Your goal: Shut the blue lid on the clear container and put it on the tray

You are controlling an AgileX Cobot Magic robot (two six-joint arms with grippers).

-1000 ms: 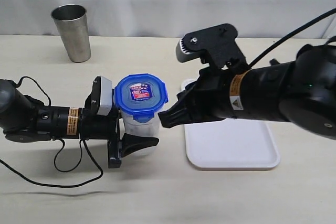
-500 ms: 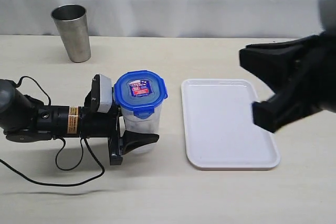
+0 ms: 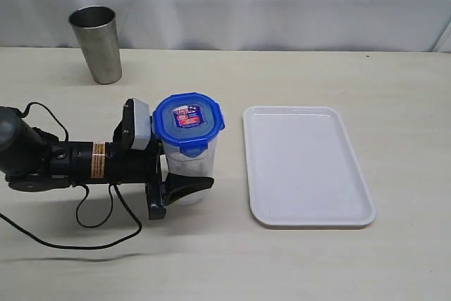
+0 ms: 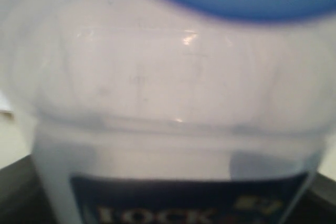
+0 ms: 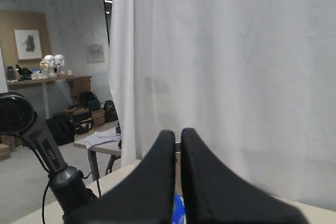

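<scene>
A steel cup (image 3: 95, 44) stands near the counter's far-left corner, out of the way. The left gripper (image 3: 193, 174) has its fingers clasped on the clear container (image 3: 199, 162). The blue lid (image 3: 189, 123) looks seated. The tray (image 3: 310, 167), just right, awaits it, nothing between. The right gripper (image 5: 177, 145) has its fingers clenched, empty.

Left fingers (image 3: 187, 187) apart, right fingers (image 5: 156, 174) together.

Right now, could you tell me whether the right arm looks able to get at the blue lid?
Probably yes: nothing stands over the blue lid, and the left tool holds the clear container by its sides. The right arm is outside the exterior view, though.
</scene>
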